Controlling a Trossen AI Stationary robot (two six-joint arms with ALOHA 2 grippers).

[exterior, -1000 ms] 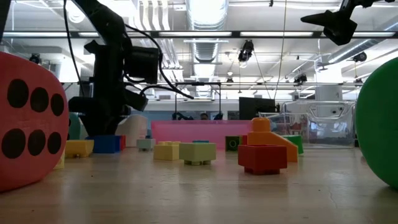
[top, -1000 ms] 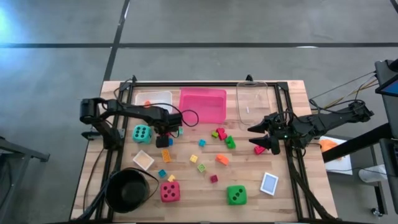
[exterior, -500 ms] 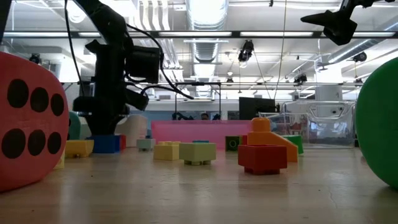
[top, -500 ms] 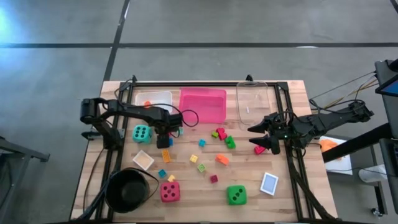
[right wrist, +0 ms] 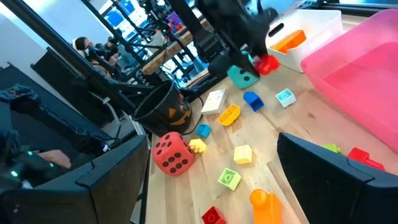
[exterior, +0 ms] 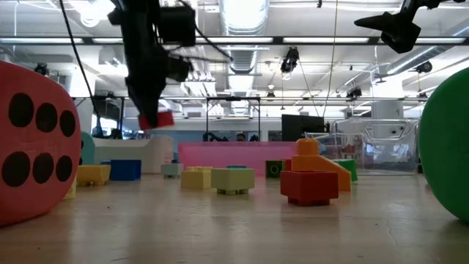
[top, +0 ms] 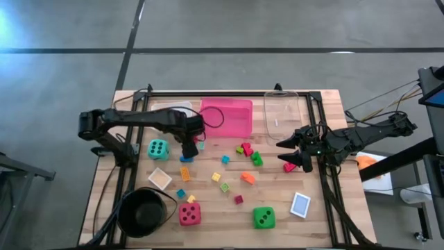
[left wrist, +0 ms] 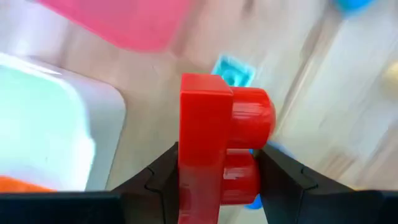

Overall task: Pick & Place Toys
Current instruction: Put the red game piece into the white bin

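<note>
A red block (left wrist: 221,146) is clamped between the two fingers of the left gripper (top: 187,151) and hangs in the air above the bench (top: 326,215), clear of the wood, as the low view shows it (exterior: 157,119). The gripper stands over the back-left part of the bench, just in front of the gap between the white tray (top: 173,109) and the pink tray (top: 226,117), with the teal die (top: 158,148) beside it toward the left edge. Under the gripper lies a blue block (top: 186,159), and an orange block (top: 185,173) lies just in front of that one. More small blocks are spread over the middle of the bench, among them a red and green cluster (top: 248,151) and a yellow-green block (top: 225,187). Near the front edge are the red die (top: 189,214) and the green die (top: 263,217), with a black bowl (top: 143,212) at the front-left corner. A card (top: 300,205) lies near the front-right corner, a small white box (top: 160,179) near the bowl. The right gripper (top: 294,153) waits near the right edge, in front of the clear tray (top: 281,114), its fingers spread apart and holding nothing, with a small red block (top: 288,167) just beside it.
</note>
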